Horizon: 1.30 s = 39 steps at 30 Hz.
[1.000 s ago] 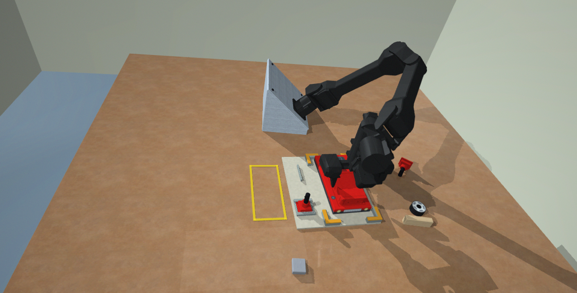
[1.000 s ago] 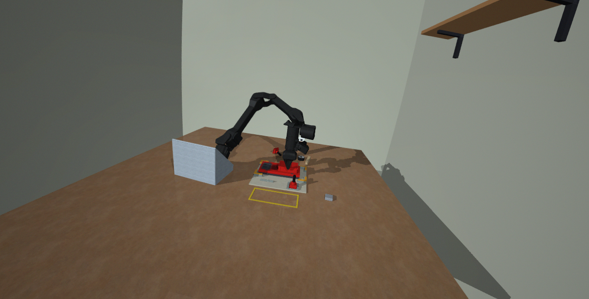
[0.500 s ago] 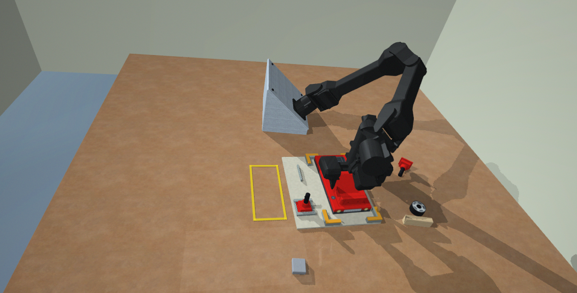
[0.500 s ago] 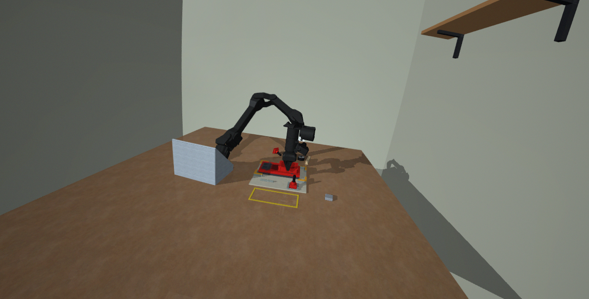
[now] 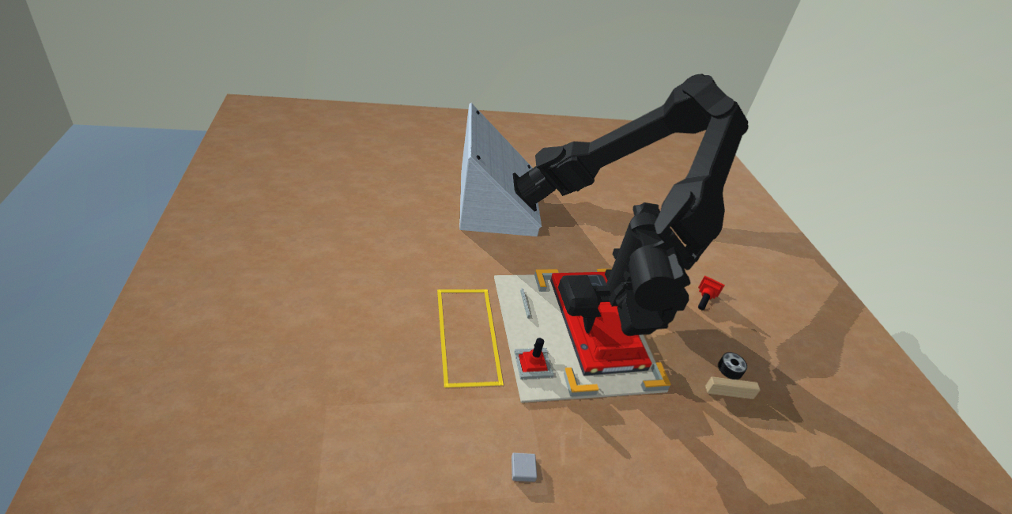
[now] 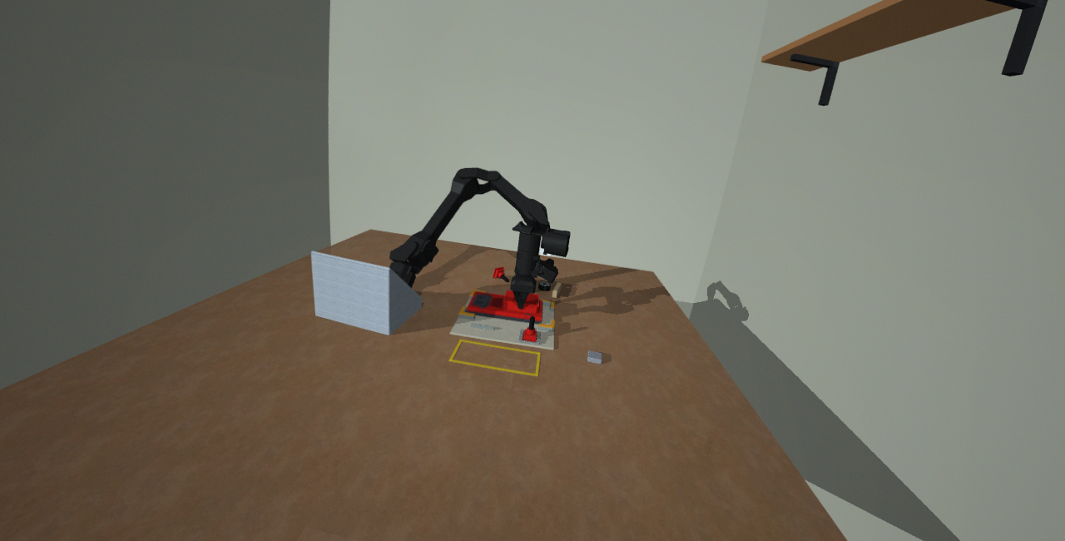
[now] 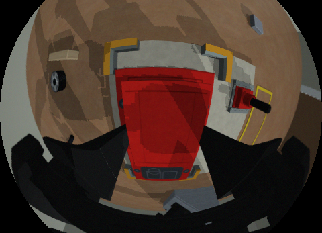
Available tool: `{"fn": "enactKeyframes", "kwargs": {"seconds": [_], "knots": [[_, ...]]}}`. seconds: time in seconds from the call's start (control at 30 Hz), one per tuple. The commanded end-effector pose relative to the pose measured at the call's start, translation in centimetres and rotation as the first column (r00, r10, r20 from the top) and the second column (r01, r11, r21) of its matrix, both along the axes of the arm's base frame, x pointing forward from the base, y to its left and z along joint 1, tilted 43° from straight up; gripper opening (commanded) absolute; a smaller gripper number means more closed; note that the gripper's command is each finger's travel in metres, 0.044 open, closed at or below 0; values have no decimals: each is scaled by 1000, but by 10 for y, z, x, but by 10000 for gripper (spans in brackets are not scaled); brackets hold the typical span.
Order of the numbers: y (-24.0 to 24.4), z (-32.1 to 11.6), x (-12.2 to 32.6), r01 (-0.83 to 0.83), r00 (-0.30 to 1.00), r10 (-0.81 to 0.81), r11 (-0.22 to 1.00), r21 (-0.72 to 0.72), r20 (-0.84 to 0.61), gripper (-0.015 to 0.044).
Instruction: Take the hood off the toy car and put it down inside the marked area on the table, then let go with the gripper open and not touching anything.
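The toy car (image 5: 589,355) (image 7: 161,72) is red and sits between orange corner brackets on a pale board. The hood (image 5: 613,335) (image 6: 532,307) (image 7: 164,109) is its raised red panel and is still on the car. My gripper (image 5: 608,326) (image 6: 521,304) (image 7: 165,127) points down over the hood, one finger at each long side. In the wrist view both fingertips are against its edges with no gap showing, and it is shut on the hood. The far finger is hidden in the top view. The marked area (image 5: 442,338) (image 6: 493,368) (image 7: 264,89) is an empty yellow rectangle beside the board.
On the board (image 5: 548,330) stands a red part with a black handle (image 5: 538,346) (image 7: 259,105). Beyond the car lie another red part (image 5: 710,285), a wheel (image 5: 732,364) and a wooden block (image 5: 732,388). A grey block (image 5: 524,466) lies in front. The arm's grey wedge (image 5: 488,192) stands behind.
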<state>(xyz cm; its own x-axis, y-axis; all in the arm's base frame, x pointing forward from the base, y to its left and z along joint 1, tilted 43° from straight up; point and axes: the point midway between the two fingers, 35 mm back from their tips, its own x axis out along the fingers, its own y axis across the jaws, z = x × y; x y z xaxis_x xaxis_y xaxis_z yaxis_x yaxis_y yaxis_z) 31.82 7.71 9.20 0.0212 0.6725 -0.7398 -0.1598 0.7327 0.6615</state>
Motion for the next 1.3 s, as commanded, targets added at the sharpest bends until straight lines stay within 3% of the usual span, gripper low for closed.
{"fn": "enactKeyframes", "kwargs": {"seconds": [0.0,0.13,0.5,1.27], "knots": [[0,0,0,-1,1000,1,1000,-1,1,302],[0,0,0,-1,1000,1,1000,-1,1,275],[-4,4,0,-1,1000,1,1000,-2,0,0],[-14,15,0,0,1000,0,1000,-2,0,0]]}}
